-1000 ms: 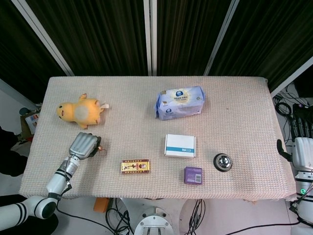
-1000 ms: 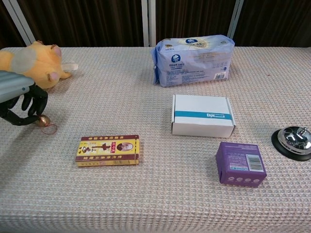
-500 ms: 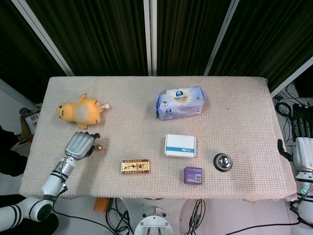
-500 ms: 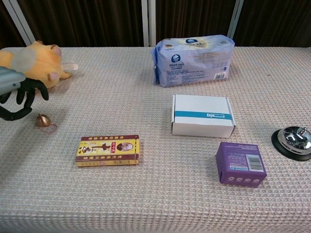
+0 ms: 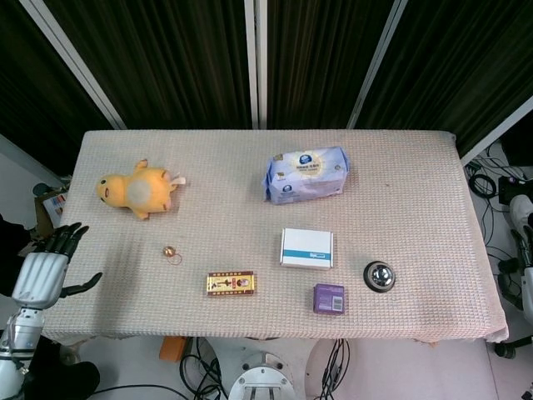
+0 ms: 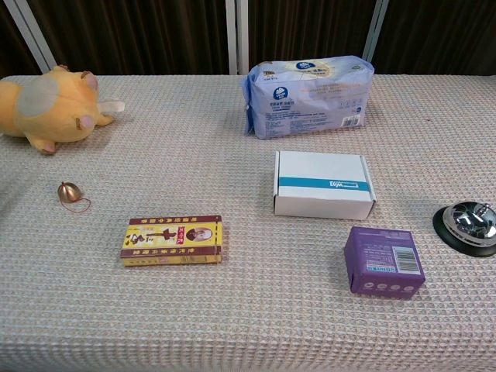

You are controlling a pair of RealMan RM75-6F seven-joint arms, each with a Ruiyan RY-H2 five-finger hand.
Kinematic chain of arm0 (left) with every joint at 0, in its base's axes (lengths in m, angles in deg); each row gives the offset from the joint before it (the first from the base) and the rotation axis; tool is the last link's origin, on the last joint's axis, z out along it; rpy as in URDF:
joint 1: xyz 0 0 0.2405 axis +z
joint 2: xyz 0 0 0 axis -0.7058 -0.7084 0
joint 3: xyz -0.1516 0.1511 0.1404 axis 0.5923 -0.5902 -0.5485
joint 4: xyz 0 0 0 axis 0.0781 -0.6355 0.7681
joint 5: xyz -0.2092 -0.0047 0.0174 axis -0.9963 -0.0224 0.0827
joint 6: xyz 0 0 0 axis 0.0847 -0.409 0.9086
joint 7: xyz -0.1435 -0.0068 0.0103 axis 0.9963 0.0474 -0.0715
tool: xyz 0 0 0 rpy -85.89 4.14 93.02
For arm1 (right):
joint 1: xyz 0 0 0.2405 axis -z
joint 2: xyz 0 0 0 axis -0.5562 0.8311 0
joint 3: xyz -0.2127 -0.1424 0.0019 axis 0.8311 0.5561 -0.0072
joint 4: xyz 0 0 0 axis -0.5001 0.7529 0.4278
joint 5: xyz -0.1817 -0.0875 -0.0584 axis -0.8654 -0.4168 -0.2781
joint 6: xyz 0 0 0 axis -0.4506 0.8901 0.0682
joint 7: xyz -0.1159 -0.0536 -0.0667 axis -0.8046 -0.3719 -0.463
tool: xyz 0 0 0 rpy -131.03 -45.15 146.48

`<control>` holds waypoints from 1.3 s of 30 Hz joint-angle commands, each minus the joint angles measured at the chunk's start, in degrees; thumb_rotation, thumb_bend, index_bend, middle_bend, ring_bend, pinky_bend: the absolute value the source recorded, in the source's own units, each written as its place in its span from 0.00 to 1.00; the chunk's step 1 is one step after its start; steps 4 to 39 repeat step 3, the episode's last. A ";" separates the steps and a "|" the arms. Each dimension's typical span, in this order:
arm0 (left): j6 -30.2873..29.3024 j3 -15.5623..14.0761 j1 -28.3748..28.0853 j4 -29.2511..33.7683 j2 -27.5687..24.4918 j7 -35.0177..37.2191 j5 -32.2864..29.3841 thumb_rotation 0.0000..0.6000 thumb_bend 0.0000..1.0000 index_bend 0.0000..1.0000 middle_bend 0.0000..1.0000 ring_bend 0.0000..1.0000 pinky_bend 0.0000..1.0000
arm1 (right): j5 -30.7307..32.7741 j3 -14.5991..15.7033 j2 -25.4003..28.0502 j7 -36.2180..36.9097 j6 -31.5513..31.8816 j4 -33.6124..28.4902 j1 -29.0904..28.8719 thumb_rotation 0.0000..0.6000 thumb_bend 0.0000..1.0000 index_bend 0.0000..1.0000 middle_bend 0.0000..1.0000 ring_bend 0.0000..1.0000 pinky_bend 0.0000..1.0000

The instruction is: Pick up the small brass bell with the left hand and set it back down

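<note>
Since a second ago we see the left hand (image 5: 40, 273) pulled back off the table's (image 5: 400, 208) left edge, leaving the small brass bell (image 5: 169, 250) behind on the cloth. The hand now hangs beside the edge with fingers spread apart, holding and touching nothing. The bell sits well to the hand's right, near the yellow plush toy (image 5: 133, 188) and the red-and-gold box (image 5: 231, 283). The right hand is partly in view beside the table's right edge.
</note>
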 commanded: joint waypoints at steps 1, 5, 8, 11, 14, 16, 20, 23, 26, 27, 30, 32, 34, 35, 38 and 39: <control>-2.33 -1.09 2.59 -0.65 -1.59 3.28 1.74 0.59 0.19 0.10 0.09 0.10 0.25 | 1.43 0.93 0.28 -0.56 -2.38 -0.09 0.57 1.00 0.27 0.00 0.00 0.00 0.00; -2.20 -1.06 2.72 -0.92 -1.74 3.87 2.54 0.59 0.19 0.10 0.09 0.10 0.25 | 1.27 0.77 -0.26 0.09 -2.68 0.48 0.38 1.00 0.27 0.00 0.00 0.00 0.00; -2.20 -1.06 2.72 -0.92 -1.74 3.87 2.54 0.59 0.19 0.10 0.09 0.10 0.25 | 1.27 0.77 -0.26 0.09 -2.68 0.48 0.38 1.00 0.27 0.00 0.00 0.00 0.00; -2.20 -1.06 2.72 -0.92 -1.74 3.87 2.54 0.59 0.19 0.10 0.09 0.10 0.25 | 1.27 0.77 -0.26 0.09 -2.68 0.48 0.38 1.00 0.27 0.00 0.00 0.00 0.00; -2.20 -1.06 2.72 -0.92 -1.74 3.87 2.54 0.59 0.19 0.10 0.09 0.10 0.25 | 1.27 0.77 -0.26 0.09 -2.68 0.48 0.38 1.00 0.27 0.00 0.00 0.00 0.00; -2.20 -1.06 2.72 -0.92 -1.74 3.87 2.54 0.59 0.19 0.10 0.09 0.10 0.25 | 1.27 0.77 -0.26 0.09 -2.68 0.48 0.38 1.00 0.27 0.00 0.00 0.00 0.00; -2.20 -1.06 2.72 -0.92 -1.74 3.87 2.54 0.59 0.19 0.10 0.09 0.10 0.25 | 1.27 0.77 -0.26 0.09 -2.68 0.48 0.38 1.00 0.27 0.00 0.00 0.00 0.00; -2.20 -1.06 2.72 -0.92 -1.74 3.87 2.54 0.59 0.19 0.10 0.09 0.10 0.25 | 1.27 0.77 -0.26 0.09 -2.68 0.48 0.38 1.00 0.27 0.00 0.00 0.00 0.00; -2.20 -1.06 2.72 -0.92 -1.74 3.87 2.54 0.59 0.19 0.10 0.09 0.10 0.25 | 1.27 0.77 -0.26 0.09 -2.68 0.48 0.38 1.00 0.27 0.00 0.00 0.00 0.00; -2.20 -1.06 2.72 -0.92 -1.74 3.87 2.54 0.59 0.19 0.10 0.09 0.10 0.25 | 1.27 0.77 -0.26 0.09 -2.68 0.48 0.38 1.00 0.27 0.00 0.00 0.00 0.00; -2.20 -1.06 2.72 -0.92 -1.74 3.87 2.54 0.59 0.19 0.10 0.09 0.10 0.25 | 1.27 0.77 -0.26 0.09 -2.68 0.48 0.38 1.00 0.27 0.00 0.00 0.00 0.00; -2.20 -1.06 2.72 -0.92 -1.74 3.87 2.54 0.59 0.19 0.10 0.09 0.10 0.25 | 1.27 0.77 -0.26 0.09 -2.68 0.48 0.38 1.00 0.27 0.00 0.00 0.00 0.00; -2.20 -1.06 2.72 -0.92 -1.74 3.87 2.54 0.59 0.19 0.10 0.09 0.10 0.25 | 1.27 0.77 -0.26 0.09 -2.68 0.48 0.38 1.00 0.27 0.00 0.00 0.00 0.00; -2.20 -1.06 2.72 -0.92 -1.74 3.87 2.54 0.59 0.19 0.10 0.09 0.10 0.25 | 1.27 0.77 -0.26 0.09 -2.68 0.48 0.38 1.00 0.27 0.00 0.00 0.00 0.00; -2.20 -1.06 2.72 -0.92 -1.74 3.87 2.54 0.59 0.19 0.10 0.09 0.10 0.25 | 1.27 0.77 -0.26 0.09 -2.68 0.48 0.38 1.00 0.27 0.00 0.00 0.00 0.00; -2.20 -1.06 2.72 -0.92 -1.74 3.87 2.54 0.59 0.19 0.10 0.09 0.10 0.25 | 1.27 0.77 -0.26 0.09 -2.68 0.48 0.38 1.00 0.27 0.00 0.00 0.00 0.00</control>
